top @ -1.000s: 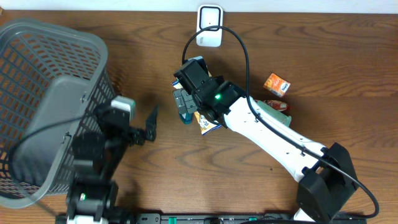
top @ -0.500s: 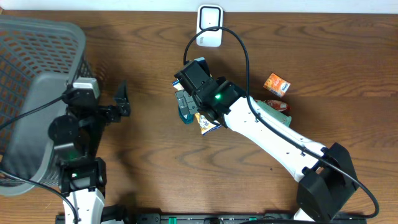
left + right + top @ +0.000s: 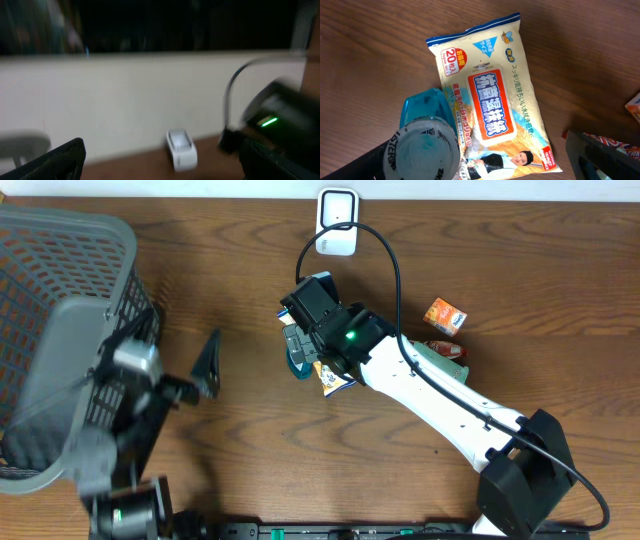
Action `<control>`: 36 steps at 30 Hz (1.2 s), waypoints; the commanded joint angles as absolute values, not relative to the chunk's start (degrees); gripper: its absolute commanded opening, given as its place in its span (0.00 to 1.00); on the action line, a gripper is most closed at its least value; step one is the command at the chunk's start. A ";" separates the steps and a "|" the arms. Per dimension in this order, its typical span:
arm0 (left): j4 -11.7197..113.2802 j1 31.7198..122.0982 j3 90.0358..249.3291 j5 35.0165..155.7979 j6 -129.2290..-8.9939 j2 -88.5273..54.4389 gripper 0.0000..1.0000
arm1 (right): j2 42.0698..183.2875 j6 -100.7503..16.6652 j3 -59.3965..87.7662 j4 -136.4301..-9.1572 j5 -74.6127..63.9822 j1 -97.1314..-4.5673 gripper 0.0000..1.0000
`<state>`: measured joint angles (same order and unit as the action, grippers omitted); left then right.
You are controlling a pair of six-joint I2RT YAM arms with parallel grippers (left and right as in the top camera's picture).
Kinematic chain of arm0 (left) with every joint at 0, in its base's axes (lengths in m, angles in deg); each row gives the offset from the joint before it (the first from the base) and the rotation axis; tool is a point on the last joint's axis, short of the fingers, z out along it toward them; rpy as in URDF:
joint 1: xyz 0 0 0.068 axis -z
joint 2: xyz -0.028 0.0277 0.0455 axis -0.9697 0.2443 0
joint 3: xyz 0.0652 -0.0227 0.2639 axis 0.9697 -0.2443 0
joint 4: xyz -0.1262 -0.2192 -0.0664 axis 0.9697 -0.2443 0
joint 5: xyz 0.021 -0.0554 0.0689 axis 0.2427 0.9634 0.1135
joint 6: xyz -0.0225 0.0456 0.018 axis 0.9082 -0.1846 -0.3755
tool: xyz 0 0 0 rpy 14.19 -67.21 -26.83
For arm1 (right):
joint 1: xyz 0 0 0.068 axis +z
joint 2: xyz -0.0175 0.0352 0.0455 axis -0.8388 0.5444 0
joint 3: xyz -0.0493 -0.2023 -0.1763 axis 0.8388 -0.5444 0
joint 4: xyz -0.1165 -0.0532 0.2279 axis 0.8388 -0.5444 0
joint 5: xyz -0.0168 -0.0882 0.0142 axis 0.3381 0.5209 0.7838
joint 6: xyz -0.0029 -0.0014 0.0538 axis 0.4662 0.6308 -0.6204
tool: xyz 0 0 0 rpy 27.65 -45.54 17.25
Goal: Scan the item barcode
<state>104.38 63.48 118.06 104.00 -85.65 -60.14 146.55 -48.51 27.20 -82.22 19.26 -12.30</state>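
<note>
The right arm reaches from its base at the near right corner of the table [image 3: 250, 460] diagonally up and to the left. Its wrist is bent down over the middle of the tabletop. The right gripper [image 3: 487, 157] points down at a slant with its jaws spread wide and nothing pinched between them. One dark finger shows at the lower left of the wrist view and the other at the lower right.

Under the gripper a pack of wipes [image 3: 495, 107] lies flat on the wood with its printed face up. A clear blue bottle [image 3: 426, 142] with a white cap is at the pack's lower left corner, overlapping it and just beside the left-hand finger. I cannot tell whether that finger touches the bottle.

The white scanner [image 3: 337, 222] sits at the far edge of the table, apart from the pack. A small orange box [image 3: 444, 315] lies to the right of the arm, and a red packet [image 3: 447, 352] is partly hidden beneath it.

The left arm is raised at the near left, beside the grey basket [image 3: 60, 250], and is blurred in both views. The left gripper [image 3: 182, 345] is held roughly level and aimed across the table toward the scanner. Its jaws are wide apart and hold nothing.
</note>
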 commanded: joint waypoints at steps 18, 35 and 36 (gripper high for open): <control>82.00 63.17 118.97 105.92 -85.12 -87.28 0.98 | 147.03 -47.20 27.66 -79.19 7.13 -11.17 0.99; 73.54 63.17 120.79 109.31 -85.21 -87.48 0.98 | 154.85 -47.81 27.66 -71.76 2.61 -10.40 0.99; 72.56 63.17 121.20 109.31 -86.06 -87.48 0.98 | 155.75 -47.81 27.66 -70.79 2.61 -10.12 0.99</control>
